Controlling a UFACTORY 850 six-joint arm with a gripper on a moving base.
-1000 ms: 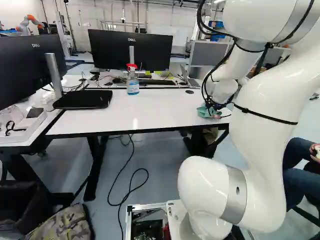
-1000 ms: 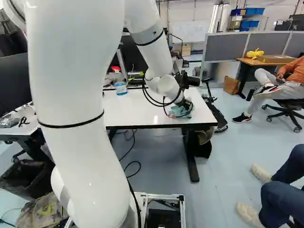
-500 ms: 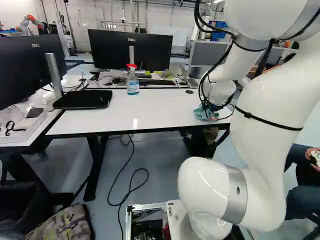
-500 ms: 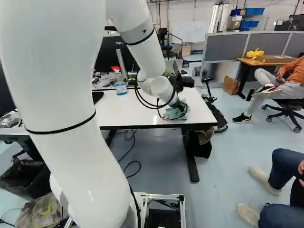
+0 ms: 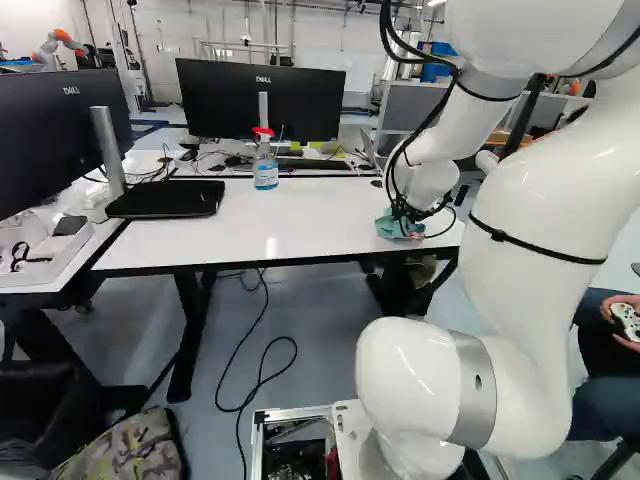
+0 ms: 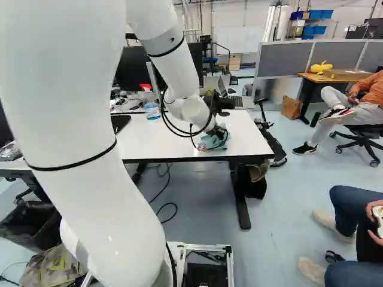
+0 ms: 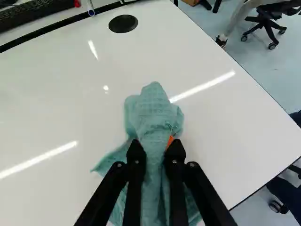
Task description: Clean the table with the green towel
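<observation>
The green towel (image 7: 153,117) lies bunched on the white tabletop (image 5: 220,240), near its right end in the left base view. The tool (image 6: 216,128) is clamped on the towel; in the wrist view both fingers press its folds from two sides, and cloth spreads out below them and ahead. A black disc (image 7: 123,23) sits ahead of the towel, apart from it.

Toward the far edge stands an upright clear spray bottle (image 5: 265,170) with a red head; its lower part looks blue, whether from liquid or label I cannot tell. At the left of the left base view, a white tray (image 5: 66,252) holds a black strap (image 5: 24,257). The black bin (image 6: 25,229) on the floor is too dark inside to read. Blue bins (image 6: 321,14) sit on a far shelf, their contents hidden.
</observation>
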